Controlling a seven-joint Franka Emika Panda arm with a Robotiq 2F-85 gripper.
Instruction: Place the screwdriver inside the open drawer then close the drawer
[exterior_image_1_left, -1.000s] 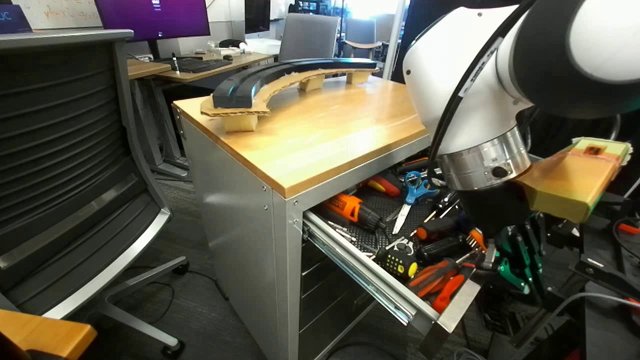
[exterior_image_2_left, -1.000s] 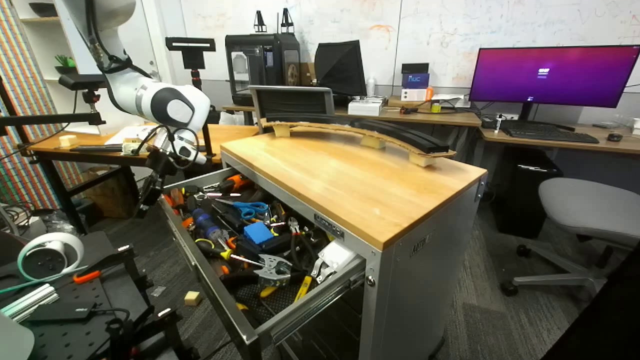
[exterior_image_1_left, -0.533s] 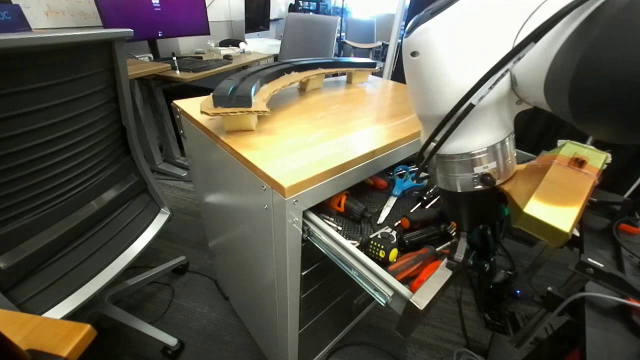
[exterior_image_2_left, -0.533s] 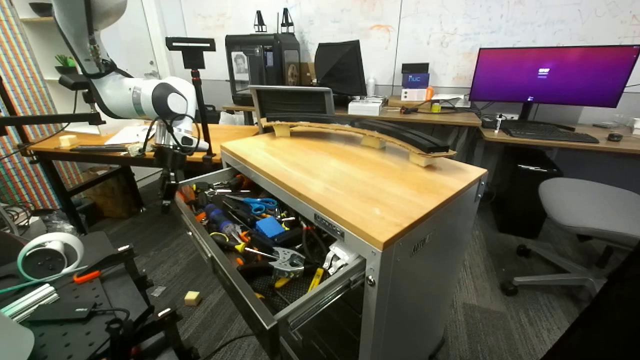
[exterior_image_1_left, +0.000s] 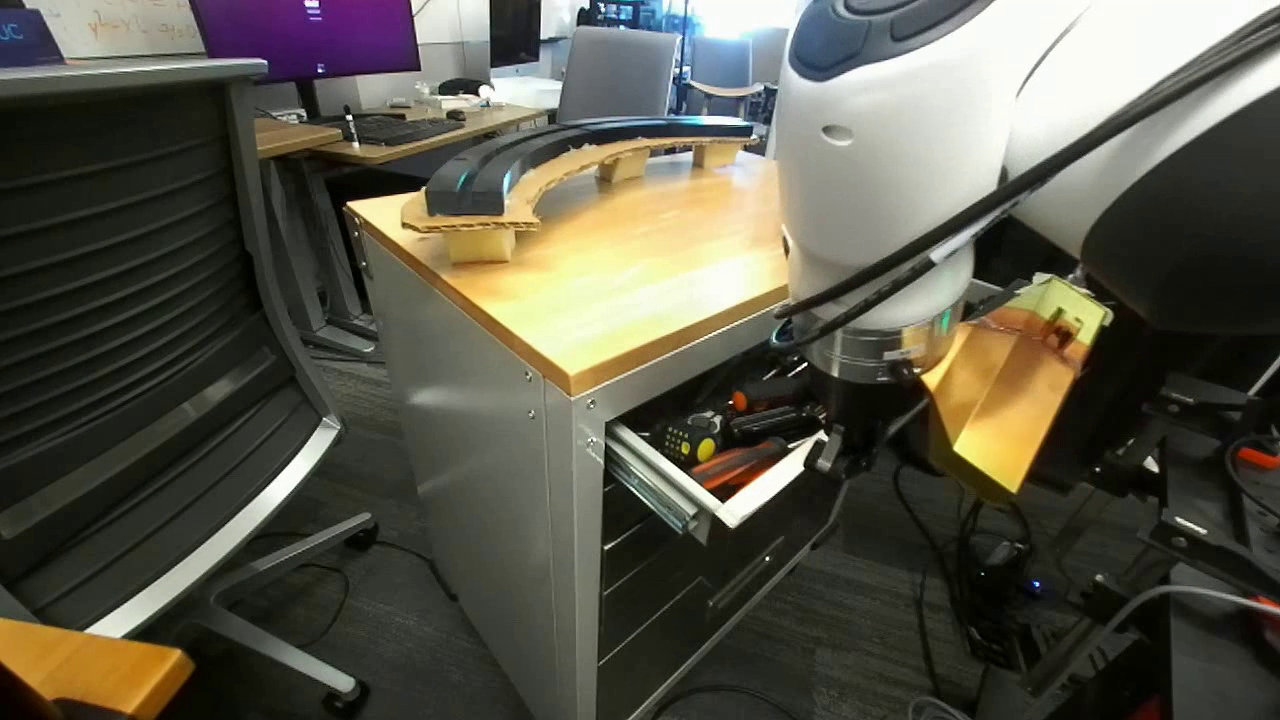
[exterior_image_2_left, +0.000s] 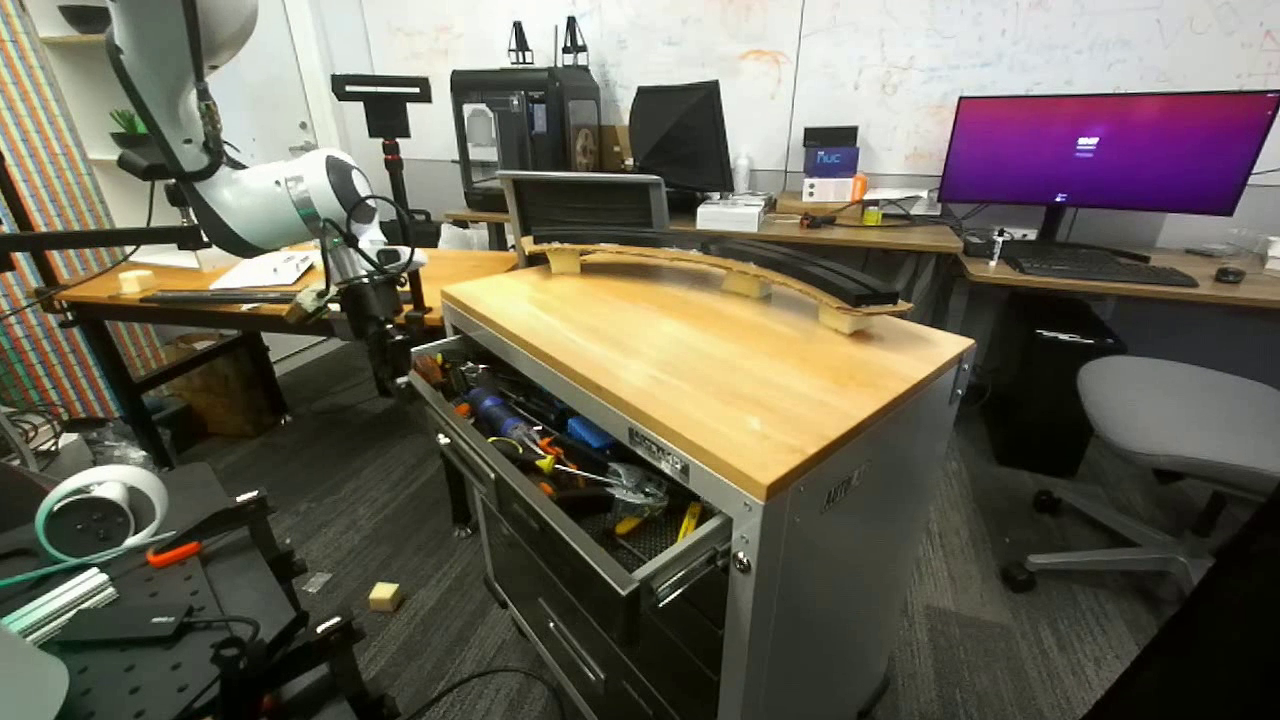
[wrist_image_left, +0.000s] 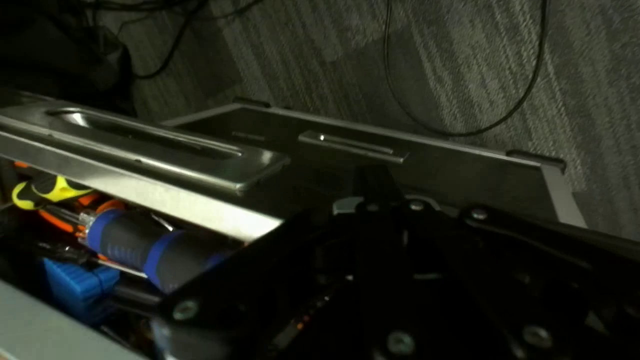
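Note:
The drawer (exterior_image_1_left: 775, 482) is partly open and full of tools in both exterior views. Its grey front (exterior_image_2_left: 530, 505) shows in an exterior view, and its bright rim and recessed handle (wrist_image_left: 165, 145) show in the wrist view. My gripper (exterior_image_2_left: 388, 375) is at the drawer's front, near one end, and seems to touch it from outside. It also shows in an exterior view (exterior_image_1_left: 838, 460). In the dark wrist view the fingers (wrist_image_left: 378, 185) are together, with nothing seen between them. I cannot make out the small dark screwdriver among the tools.
The wood-topped cabinet (exterior_image_1_left: 680, 290) carries a curved black piece on cardboard (exterior_image_2_left: 720, 255). Inside the drawer lie a blue-banded tool (wrist_image_left: 150, 250), a blue block (wrist_image_left: 80, 285) and red-handled tools (exterior_image_1_left: 740, 468). A dark cart (exterior_image_2_left: 150, 600) stands in front. Cables lie on the floor.
The drawer has slid inward, from wide open to partly open. My gripper came to its front, then moved toward the cabinet along with it.

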